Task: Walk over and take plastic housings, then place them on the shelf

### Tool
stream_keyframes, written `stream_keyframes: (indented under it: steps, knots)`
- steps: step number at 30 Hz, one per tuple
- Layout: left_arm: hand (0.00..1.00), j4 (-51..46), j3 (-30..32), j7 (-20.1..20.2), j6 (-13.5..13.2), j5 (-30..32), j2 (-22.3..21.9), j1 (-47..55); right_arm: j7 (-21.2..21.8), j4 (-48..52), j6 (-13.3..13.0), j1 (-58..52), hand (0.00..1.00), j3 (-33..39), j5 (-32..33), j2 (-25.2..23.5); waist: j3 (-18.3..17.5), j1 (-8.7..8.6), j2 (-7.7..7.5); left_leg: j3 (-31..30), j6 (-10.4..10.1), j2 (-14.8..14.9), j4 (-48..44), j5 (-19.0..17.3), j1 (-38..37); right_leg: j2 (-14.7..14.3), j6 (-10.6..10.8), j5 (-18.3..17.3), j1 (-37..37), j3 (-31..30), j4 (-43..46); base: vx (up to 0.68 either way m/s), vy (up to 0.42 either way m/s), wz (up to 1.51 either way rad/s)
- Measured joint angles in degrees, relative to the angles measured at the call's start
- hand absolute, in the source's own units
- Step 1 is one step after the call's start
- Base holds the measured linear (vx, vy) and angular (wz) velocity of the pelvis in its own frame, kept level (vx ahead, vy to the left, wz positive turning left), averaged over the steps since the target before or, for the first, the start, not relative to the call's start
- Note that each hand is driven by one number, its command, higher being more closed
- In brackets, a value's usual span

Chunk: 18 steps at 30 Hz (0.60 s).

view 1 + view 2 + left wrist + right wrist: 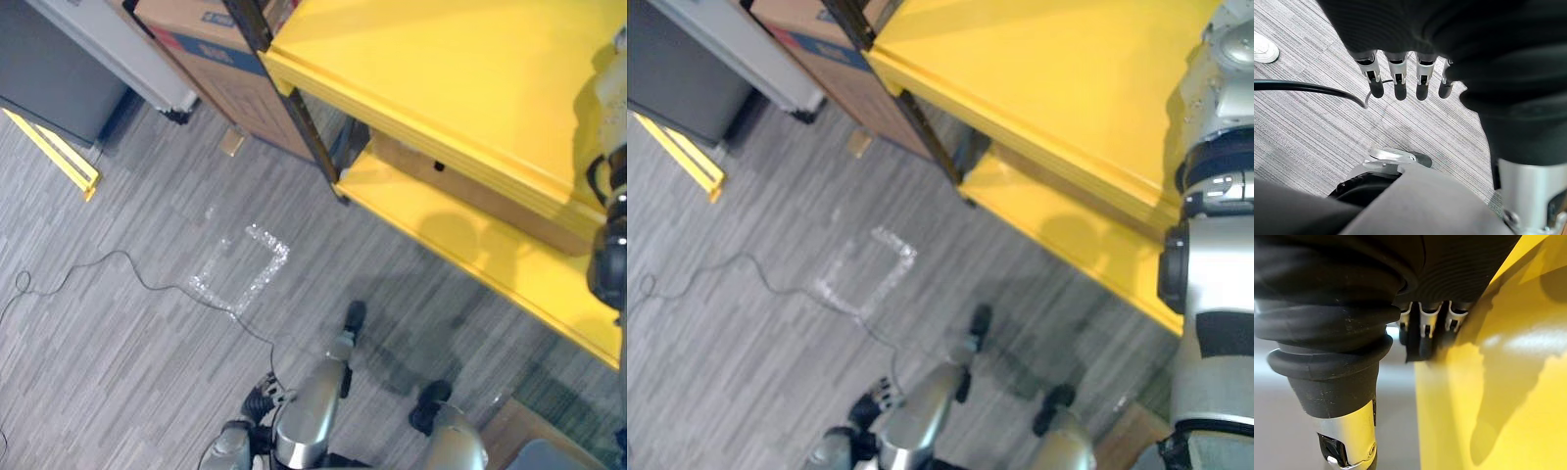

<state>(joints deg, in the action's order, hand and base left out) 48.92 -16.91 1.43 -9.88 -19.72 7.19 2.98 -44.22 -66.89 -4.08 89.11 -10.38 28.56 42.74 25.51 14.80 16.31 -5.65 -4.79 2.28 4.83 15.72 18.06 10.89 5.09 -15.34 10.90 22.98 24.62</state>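
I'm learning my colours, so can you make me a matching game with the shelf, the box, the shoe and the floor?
Things:
1. shelf
2. box
3. shoe
4. floor

Colours:
A. white
B. grey
C. yellow
D. brown

Pairs: 1-C, 2-D, 3-A, 4-B
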Motion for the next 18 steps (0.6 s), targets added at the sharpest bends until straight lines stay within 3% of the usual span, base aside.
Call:
stream_keyframes:
  steps: [1,4,5,6,8,14,16,18]
  knots:
    - [0.0,-0.4,0.0,0.0,0.0,0.0,0.1,0.3,1.8,-0.1,0.0,0.0,0.0,0.0,0.2,0.2,0.0,0.0,0.0,0.0,0.0,0.0,0.0,0.0,0.0,0.0,0.0,0.0,0.0,0.0,0.0,0.0,0.0,0.0]
    - [0.0,-0.6,0.3,0.6,0.0,0.2,0.1,0.6,13.6,-0.3,-1.5,-0.1,0.0,-0.5,2.4,0.8,0.0,-0.4,0.01,0.0,0.0,0.0,0.0,0.0,-0.1,0.0,0.0,-0.1,0.0,0.0,0.1,0.0,0.0,0.0]
    - [0.0,-0.6,0.4,0.8,0.0,0.5,0.1,0.7,15.7,-0.3,-2.0,-0.1,0.0,-0.9,2.5,0.8,0.0,-0.46,0.01,0.0,0.0,0.0,0.0,0.0,-0.1,0.0,0.0,-0.1,0.0,0.0,0.1,0.0,0.0,0.0]
    - [0.0,-0.6,0.6,1.0,0.0,0.6,0.1,0.7,21.2,-0.3,-3.6,-0.1,0.0,-1.2,2.9,0.7,0.0,-0.6,0.01,0.1,0.0,0.0,0.0,0.0,-0.2,0.0,0.0,-0.1,-0.1,0.0,0.1,0.0,0.0,0.0]
    - [0.0,-0.7,0.9,1.1,0.0,1.1,0.1,0.8,26.1,0.8,-6.1,-0.3,0.0,-1.2,3.6,0.7,0.0,-0.62,-0.01,0.1,0.0,0.0,0.0,0.0,-0.4,0.0,0.0,-0.1,-0.4,0.0,0.0,0.0,0.0,0.0]
    - [0.0,-1.1,3.9,1.0,0.0,2.7,0.1,2.4,32.9,12.2,-13.5,-3.2,0.0,3.0,5.7,0.8,0.4,-2.37,-0.52,0.2,0.0,0.2,0.0,-0.1,-2.5,-0.5,0.2,0.3,-3.0,0.0,-1.6,0.0,-0.027,-0.01]
    - [0.0,-1.6,5.8,0.7,0.0,2.7,0.2,3.3,32.7,17.9,-14.5,-4.6,0.0,6.7,5.2,0.8,0.8,-3.37,-1.08,0.5,-0.1,0.7,0.0,-0.2,-2.8,-1.1,0.2,0.9,-3.7,-0.2,-2.7,-0.01,-0.035,-0.12]
    - [0.0,-2.6,8.5,-0.4,0.1,2.8,0.2,4.5,30.4,26.3,-14.6,-8.8,0.0,12.7,3.5,0.9,1.9,-4.63,-2.68,1.9,-0.1,1.3,0.0,-0.7,-4.1,-2.0,0.2,2.1,-5.3,-1.2,-4.8,-0.01,-0.025,-0.24]
